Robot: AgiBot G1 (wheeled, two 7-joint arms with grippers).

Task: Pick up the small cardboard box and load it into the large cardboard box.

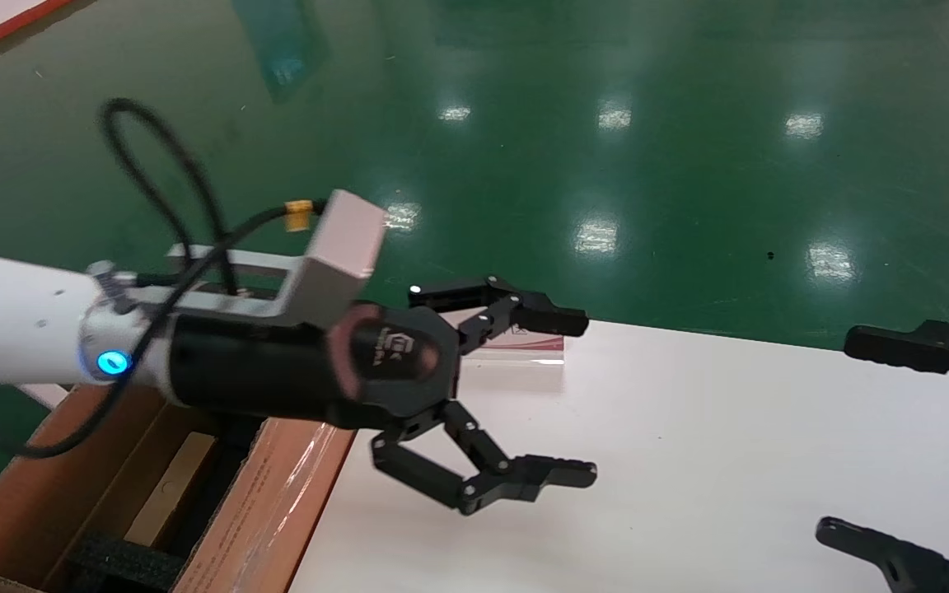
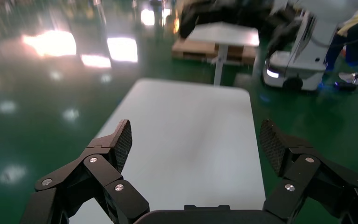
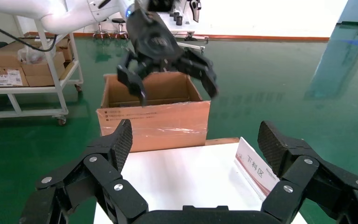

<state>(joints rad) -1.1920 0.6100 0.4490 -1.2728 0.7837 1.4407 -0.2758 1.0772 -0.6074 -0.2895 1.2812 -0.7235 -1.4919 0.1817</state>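
The large cardboard box (image 1: 277, 494) stands open at the table's left end, its near flap covered in glossy tape; the right wrist view shows its taped side (image 3: 154, 123). Inside it, between black foam blocks, a flat tan carton, the small cardboard box (image 1: 170, 486), rests on edge. My left gripper (image 1: 586, 395) hangs open and empty above the table just right of the big box, well apart from the small one. Only bare table lies between its pads (image 2: 123, 140). My right gripper (image 1: 841, 436) is open and empty at the table's right side.
The white table (image 1: 689, 461) runs rightward from the box. A small red-and-white sign placard (image 1: 524, 342) stands at the table's far edge behind the left gripper. Green floor surrounds the table. A cart with cartons (image 3: 23, 70) stands beyond the large box.
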